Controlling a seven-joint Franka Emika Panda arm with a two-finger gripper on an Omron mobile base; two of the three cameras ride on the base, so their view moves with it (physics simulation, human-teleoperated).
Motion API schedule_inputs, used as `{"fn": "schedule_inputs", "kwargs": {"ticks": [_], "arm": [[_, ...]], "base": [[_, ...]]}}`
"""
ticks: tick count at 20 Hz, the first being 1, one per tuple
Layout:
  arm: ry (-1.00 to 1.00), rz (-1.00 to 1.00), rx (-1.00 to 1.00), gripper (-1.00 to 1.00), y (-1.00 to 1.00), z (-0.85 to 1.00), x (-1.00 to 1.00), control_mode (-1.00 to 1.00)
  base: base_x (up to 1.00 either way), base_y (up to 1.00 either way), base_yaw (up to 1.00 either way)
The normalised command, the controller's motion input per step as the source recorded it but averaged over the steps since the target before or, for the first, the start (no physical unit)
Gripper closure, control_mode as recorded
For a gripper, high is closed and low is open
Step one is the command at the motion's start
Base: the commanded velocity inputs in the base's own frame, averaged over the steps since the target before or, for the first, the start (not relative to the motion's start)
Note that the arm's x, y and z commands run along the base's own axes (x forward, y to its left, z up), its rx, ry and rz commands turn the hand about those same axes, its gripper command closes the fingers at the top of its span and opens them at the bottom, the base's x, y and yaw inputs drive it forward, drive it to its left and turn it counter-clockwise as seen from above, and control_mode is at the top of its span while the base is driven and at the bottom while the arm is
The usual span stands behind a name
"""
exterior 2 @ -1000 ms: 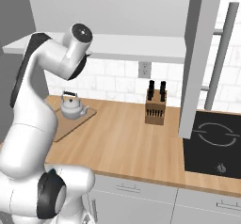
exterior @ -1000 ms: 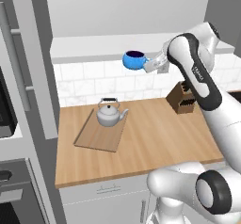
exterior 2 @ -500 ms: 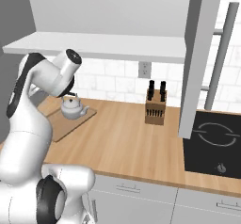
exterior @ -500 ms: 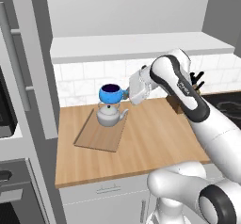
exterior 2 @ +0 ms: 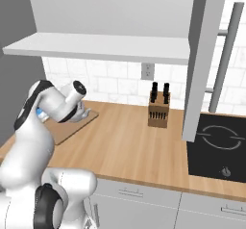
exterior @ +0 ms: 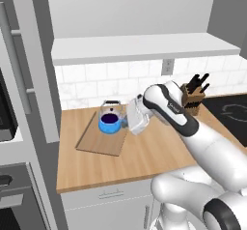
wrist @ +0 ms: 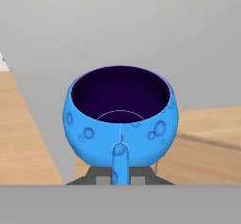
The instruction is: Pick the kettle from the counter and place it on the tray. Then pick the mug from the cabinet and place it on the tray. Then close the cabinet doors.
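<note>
Wood-plank surface (exterior: 144, 156) runs under a white tiled wall, with the arm stretched low over its left end. From the gripper (wrist: 120, 178) outward: its two dark tips are clamped together on the little side handle of the mug (wrist: 121, 117), which is carried upright, mouth up, its dark inside showing. From the left base camera the mug (exterior: 110, 122) hangs just over the tray (exterior: 99, 139), directly in front of the kettle (exterior: 110, 109), whose arched black handle rises behind it; whether the mug's base already touches the board I cannot tell.

The mug looks like glazed ceramic: stiff, rounded, smooth, dimpled with darker blue spots, probably light but slick and chippable. The handle is the only narrow part to pinch, and a grip there likely lets the bowl swing, so a slow, level set-down seems wise, with care not to knock the kettle.

The kettle is squat grey metal, hard and rounded. The tray is a thin flat wooden board lying on the surface. Further right stands a knife block (exterior 2: 158, 111), then a black cooktop (exterior 2: 218, 139). A grey cabinet door (exterior 2: 204, 55) with a long bar handle hangs open.
</note>
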Motion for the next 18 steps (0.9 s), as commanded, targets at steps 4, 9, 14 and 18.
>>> {"fn": "schedule_inputs", "kwargs": {"ticks": [4, 9, 14, 18], "arm": [[-0.01, 0.08, -0.04, 1.0, 0.0, -1.0, 0.38, -1.0], [-0.01, 0.02, -0.01, 1.0, 0.0, -0.79, 0.6, -1.0], [0.0, 0.0, 0.0, 1.0, 0.02, -0.26, 0.56, -1.0], [0.0, 0.0, 0.0, 1.0, 0.13, -0.1, 0.54, -1.0]], "base": [[0.0, 0.0, 0.0], [0.0, 0.0, 0.0], [0.0, 0.0, 0.0], [0.0, 0.0, 0.0]]}}
